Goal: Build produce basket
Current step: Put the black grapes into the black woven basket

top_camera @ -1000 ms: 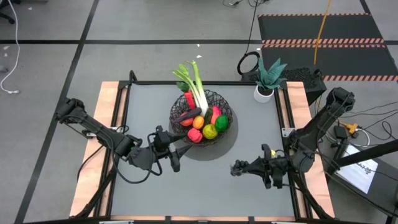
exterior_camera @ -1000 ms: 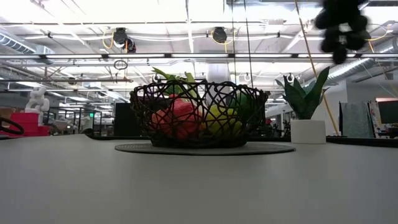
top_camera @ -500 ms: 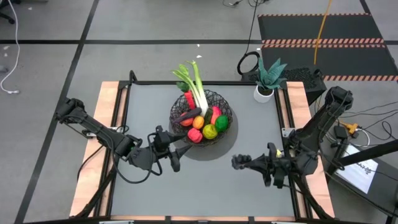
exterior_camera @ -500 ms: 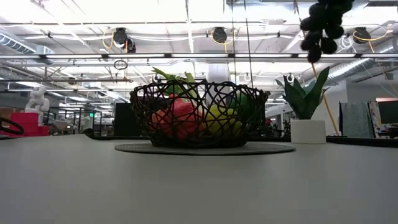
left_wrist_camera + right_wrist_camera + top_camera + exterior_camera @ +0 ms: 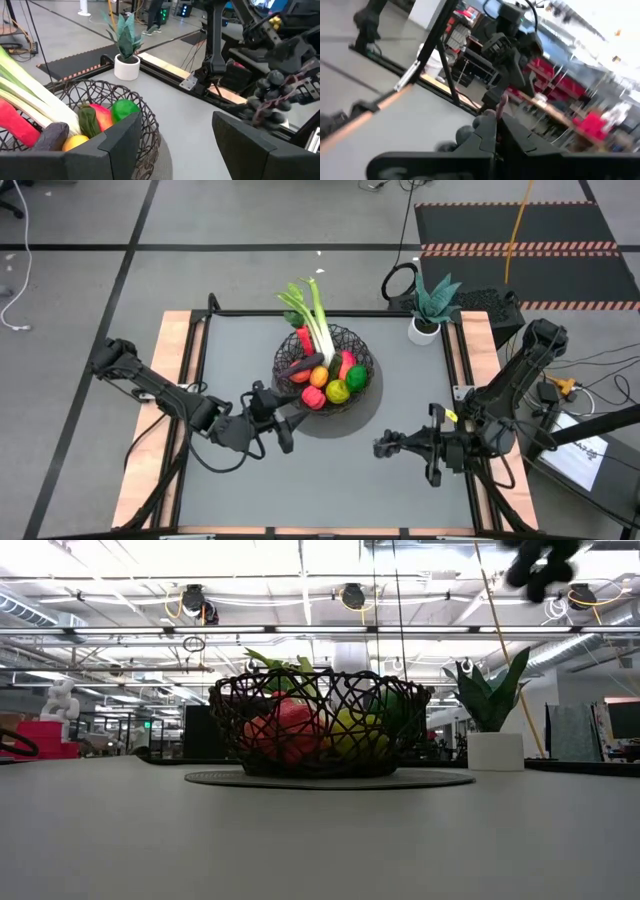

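Observation:
The black wire basket (image 5: 325, 366) stands at the table's far middle on a round grey mat (image 5: 330, 780). It holds produce: a leek (image 5: 318, 320), red, orange, yellow-green and green fruits and a dark eggplant. My left gripper (image 5: 288, 430) hovers open just in front of the basket's near left side, with nothing between its fingers (image 5: 125, 145). My right gripper (image 5: 402, 446) hangs shut on a bunch of dark grapes (image 5: 267, 97) above the table's near right part. That is right of and nearer than the basket. My right gripper pinches the grapes' thin pinkish stem (image 5: 501, 106) between its two shut fingers. It comes level from the table's right side. The bunch (image 5: 381, 445) hangs just past the fingertips, high above the table and clear of it.
A white pot with a teal plant (image 5: 424, 330) stands at the far right corner. Bare grey tabletop lies between the basket and the near edge. Wooden rails run along the table's left and right sides (image 5: 150, 430).
My right gripper has rolled about its own axis. The grapes have swung with it and now hang higher in the low view. My left gripper has kept still.

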`<state>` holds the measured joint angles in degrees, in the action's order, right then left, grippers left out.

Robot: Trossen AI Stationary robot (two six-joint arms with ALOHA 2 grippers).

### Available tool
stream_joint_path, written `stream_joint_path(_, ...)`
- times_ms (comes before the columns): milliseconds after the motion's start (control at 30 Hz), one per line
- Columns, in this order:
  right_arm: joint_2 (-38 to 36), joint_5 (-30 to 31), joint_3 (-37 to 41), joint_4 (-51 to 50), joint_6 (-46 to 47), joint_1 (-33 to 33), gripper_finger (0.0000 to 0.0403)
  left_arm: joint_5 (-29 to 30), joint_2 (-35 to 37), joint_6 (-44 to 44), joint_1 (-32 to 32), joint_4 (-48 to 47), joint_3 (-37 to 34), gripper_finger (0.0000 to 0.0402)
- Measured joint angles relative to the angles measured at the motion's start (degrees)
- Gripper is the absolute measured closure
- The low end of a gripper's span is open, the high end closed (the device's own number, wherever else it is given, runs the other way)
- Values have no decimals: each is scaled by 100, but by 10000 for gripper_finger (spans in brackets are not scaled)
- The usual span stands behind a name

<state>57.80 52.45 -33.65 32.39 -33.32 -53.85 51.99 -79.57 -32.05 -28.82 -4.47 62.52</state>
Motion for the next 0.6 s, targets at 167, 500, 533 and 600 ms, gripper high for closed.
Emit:
stream_joint_path(167,2,-15,0,-3,1377,138,399,-3,-36,0,7,-7,0,158)
stream_joint_path(500,2,-1072,0,506,3284,508,398,-2,-31,4,-13,122,0,158)
stream_joint_path(533,1,-1308,0,598,3444,538,398,-2,-31,20,-13,145,0,158)
stream_joint_path(600,2,-1700,0,776,3715,585,398,-2,-31,24,-13,159,0,158)
